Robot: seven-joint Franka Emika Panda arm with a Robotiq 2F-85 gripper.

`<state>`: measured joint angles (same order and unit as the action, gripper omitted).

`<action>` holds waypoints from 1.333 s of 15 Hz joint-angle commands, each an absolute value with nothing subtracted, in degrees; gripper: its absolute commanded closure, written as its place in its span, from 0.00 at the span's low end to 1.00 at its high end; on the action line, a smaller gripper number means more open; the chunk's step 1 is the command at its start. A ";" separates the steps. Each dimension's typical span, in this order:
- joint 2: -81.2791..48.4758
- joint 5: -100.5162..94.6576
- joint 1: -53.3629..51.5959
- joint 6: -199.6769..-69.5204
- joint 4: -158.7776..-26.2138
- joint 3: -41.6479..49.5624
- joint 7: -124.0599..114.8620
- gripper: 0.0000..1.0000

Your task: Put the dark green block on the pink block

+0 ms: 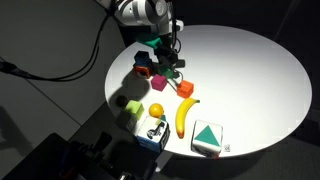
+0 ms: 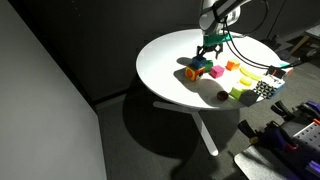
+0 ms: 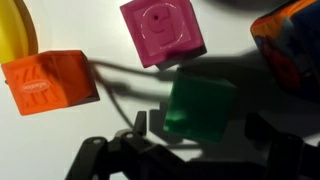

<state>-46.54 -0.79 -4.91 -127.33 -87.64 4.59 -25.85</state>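
Several blocks fill my wrist view, among them the pink block (image 3: 163,30) up top, an orange block (image 3: 45,83) off to the left, and the dark green block (image 3: 200,108) lowest, closest to the camera. The dark green block sits flat on the white table (image 1: 250,70), just below the pink block. There's a thin strip of tabletop between them, so they're near but not touching. Nothing is on top of the pink block.

The gripper (image 3: 198,128) is spread wide and holding nothing. Its dark fingers (image 3: 140,125) poke in from the bottom edge of the wrist view, one on each side of the dark green block. I honestly can't tell whether either one touches it.

In both exterior views the arm (image 1: 140,12) reaches down over the little cluster of blocks, with the jaws low above them.

Other stuff on the table, nearer the front rim and well apart from the gripper:
- a banana (image 1: 185,115)
- a round yellow fruit (image 1: 156,110)
- a pale yellow-green block (image 1: 133,107)
- a big white cube (image 1: 207,138) with a green triangle on it
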 commanded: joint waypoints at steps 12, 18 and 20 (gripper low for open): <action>-49.33 -0.76 -5.90 -127.13 -85.01 5.96 -26.71 0.00; -49.29 -0.52 -5.47 -126.30 -84.53 5.62 -25.71 0.60; -48.87 -0.96 -5.55 -126.15 -84.40 5.85 -25.39 0.66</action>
